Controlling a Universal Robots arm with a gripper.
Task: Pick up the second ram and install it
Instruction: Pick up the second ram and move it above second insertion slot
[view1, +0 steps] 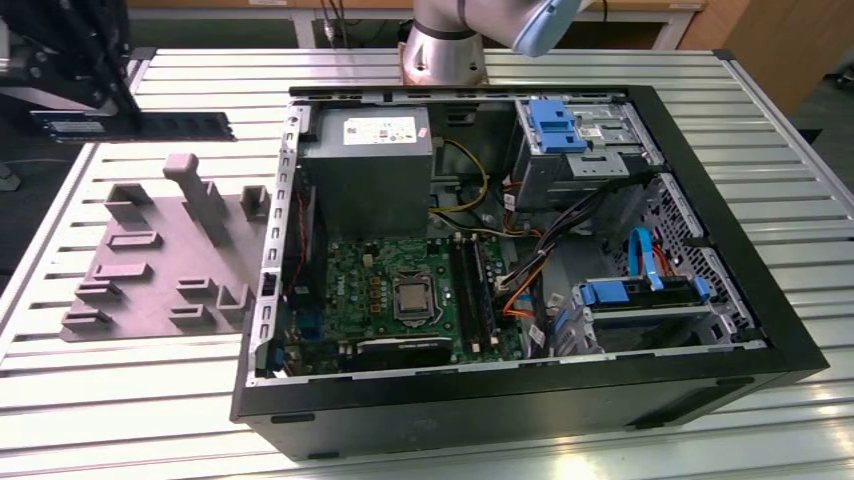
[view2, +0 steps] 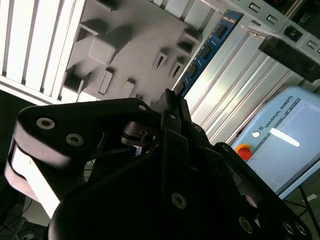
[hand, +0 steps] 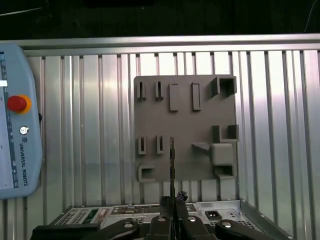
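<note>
The tool (hand: 172, 201) is clamped near the middle of the second ram (hand: 171, 160). In the first wrist view the strip projects edge-on from between the fingers (hand: 164, 204), in front of the grey fixture plate (hand: 185, 125). In the exterior view the second ram (view1: 160, 126) sits level at the exterior view's upper left, beyond the fixture plate and well apart from the computer case (view1: 534, 405). It is clear of the worktop (view1: 134, 400).

Probable hazards:
- Middle grip: the free length on each side acts as a lever. Any contact may pivot the strip in the tool and spoil alignment.
- The memory slots (view1: 470, 290) are narrow. A tilted or offset strip may jam or seat at one end alone.
- Cables (view1: 534, 265) lie just beside the slots and may snag.
- The case wall may strike the strip on entry.
</note>
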